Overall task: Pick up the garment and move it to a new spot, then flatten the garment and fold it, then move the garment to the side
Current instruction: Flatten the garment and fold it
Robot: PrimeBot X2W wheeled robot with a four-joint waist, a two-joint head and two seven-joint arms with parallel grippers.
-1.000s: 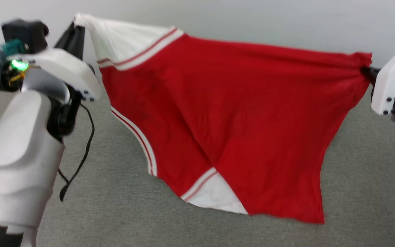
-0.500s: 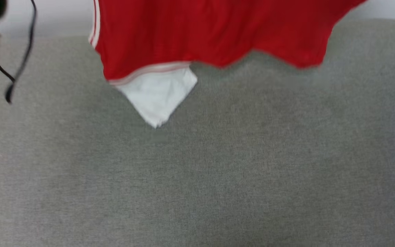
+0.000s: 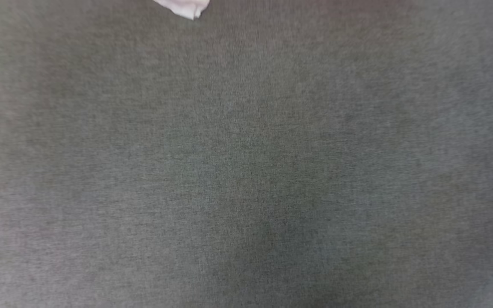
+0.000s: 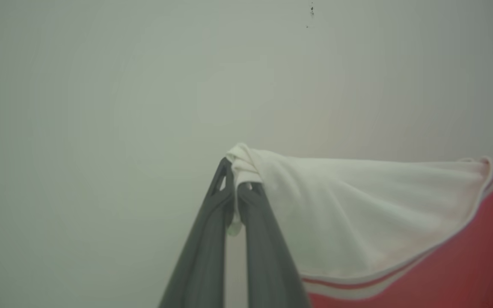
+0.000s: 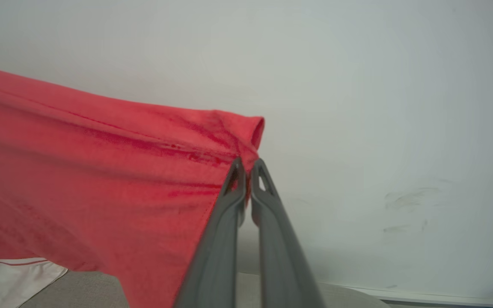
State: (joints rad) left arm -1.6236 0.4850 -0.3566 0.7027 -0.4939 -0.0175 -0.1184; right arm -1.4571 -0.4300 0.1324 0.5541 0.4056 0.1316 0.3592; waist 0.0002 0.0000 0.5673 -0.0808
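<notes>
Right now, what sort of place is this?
Probably a plain indoor test room: a wide grey fabric-covered surface, a bare pale wall, and the garment stretched between the left pincer and right pincer.

Garment [image 5: 79,162] red, sleeve [image 4: 357,205] white, trim [image 4: 349,285] red-white striped; surface [image 3: 246,171] grey.
</notes>
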